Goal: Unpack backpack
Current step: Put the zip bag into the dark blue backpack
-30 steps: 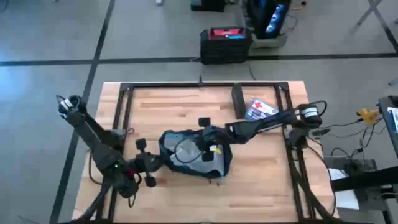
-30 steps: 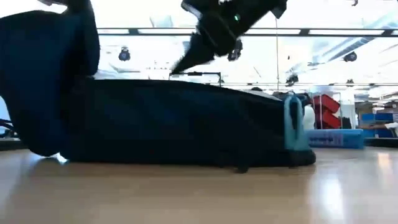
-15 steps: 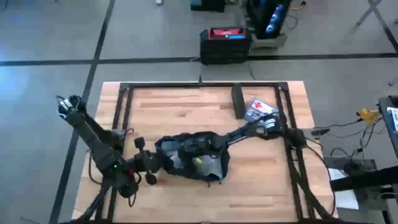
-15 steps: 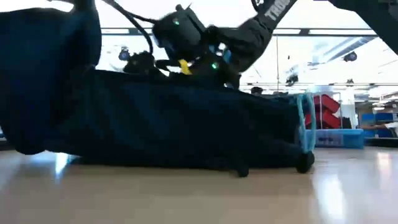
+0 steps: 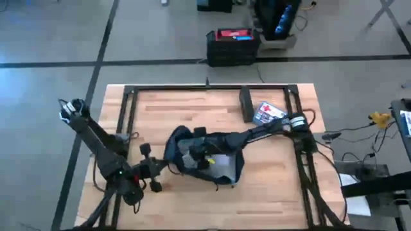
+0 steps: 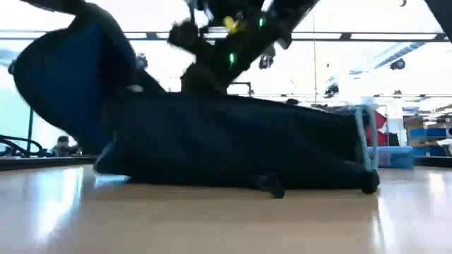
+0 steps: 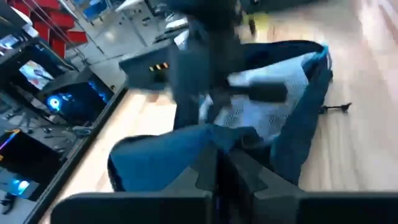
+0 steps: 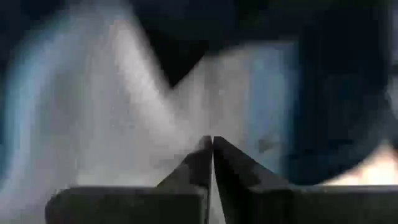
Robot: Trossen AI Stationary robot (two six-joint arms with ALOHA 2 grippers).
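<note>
The dark navy backpack (image 5: 209,163) lies on its side in the middle of the table, its opening facing up and its pale lining (image 7: 273,118) showing. My left gripper (image 5: 162,169) is at the bag's left end, shut on its rim. My right gripper (image 5: 192,152) reaches in from the table's right and is inside the opening, fingers shut (image 8: 212,146), with pale lining all around them. In the low view the bag's left end (image 6: 70,70) stands raised while the rest of the backpack (image 6: 247,144) rests on the table. My left gripper pinches the rim of the backpack's opening (image 7: 214,138) at the bag's left end between its two fingers, coming level from the table's left. The held rim is raised off the table and the bag's body stays on it. My right gripper: whether its shut fingertips touch the lining cannot be told.
A small blue-white box (image 5: 268,113) and a dark upright block (image 5: 245,104) sit near the table's far right. Dark metal frame rails (image 5: 128,109) run along the left, far and right edges. Bare wood lies near the front edge (image 5: 212,208).
My right gripper has moved toward the table's left, from above the bag's middle deeper into the opening. The backpack has shifted a little toward the table's right, and its left end stands raised in my left gripper's hold.
</note>
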